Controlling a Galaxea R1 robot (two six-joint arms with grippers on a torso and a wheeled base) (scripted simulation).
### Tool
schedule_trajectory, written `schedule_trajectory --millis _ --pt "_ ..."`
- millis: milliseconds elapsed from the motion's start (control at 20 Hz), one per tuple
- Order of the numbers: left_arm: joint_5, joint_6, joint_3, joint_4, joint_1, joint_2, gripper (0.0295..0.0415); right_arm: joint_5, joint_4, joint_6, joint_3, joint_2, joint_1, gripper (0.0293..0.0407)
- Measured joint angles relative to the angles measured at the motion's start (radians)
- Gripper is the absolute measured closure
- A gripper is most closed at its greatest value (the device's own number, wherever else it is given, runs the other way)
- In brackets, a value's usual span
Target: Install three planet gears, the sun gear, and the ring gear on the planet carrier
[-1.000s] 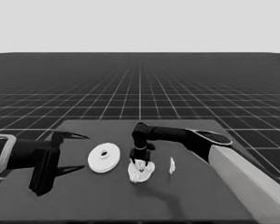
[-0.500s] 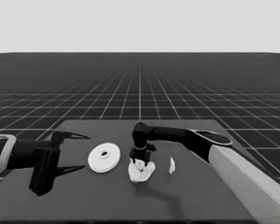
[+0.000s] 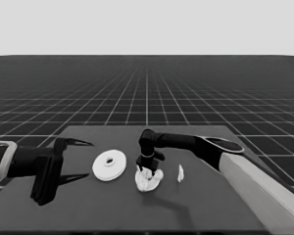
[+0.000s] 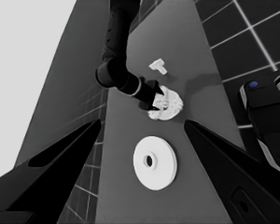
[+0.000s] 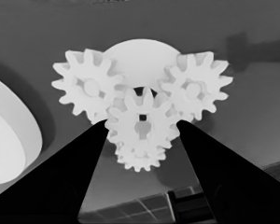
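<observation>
The smaller round part [image 3: 152,186] lies mid-table with three small gears on it; the right wrist view shows them at its left [image 5: 88,86], right [image 5: 194,88] and near side [image 5: 140,158]. My right gripper [image 3: 147,170] stands straight over them, shut on a fourth gear [image 5: 142,123] with a square hole, which sits in the middle overlapping the other three. The larger round part [image 3: 109,165] lies flat just left of this cluster. My left gripper [image 3: 88,159] waits open over the table's left end, holding nothing.
A thin white piece [image 3: 181,173] lies just right of the gear cluster. The right arm [image 3: 186,143] stretches across the table from the right. Dark machinery with blue lights [image 4: 268,121] shows past the table's edge in the left wrist view.
</observation>
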Motion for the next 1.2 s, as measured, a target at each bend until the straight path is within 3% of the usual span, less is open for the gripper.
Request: schedule_trajectory --millis 1200 --pt "0.0 0.0 0.0 0.0 0.0 0.0 0.0326 0.0 0.0 0.251 0.0 0.0 0.0 0.039"
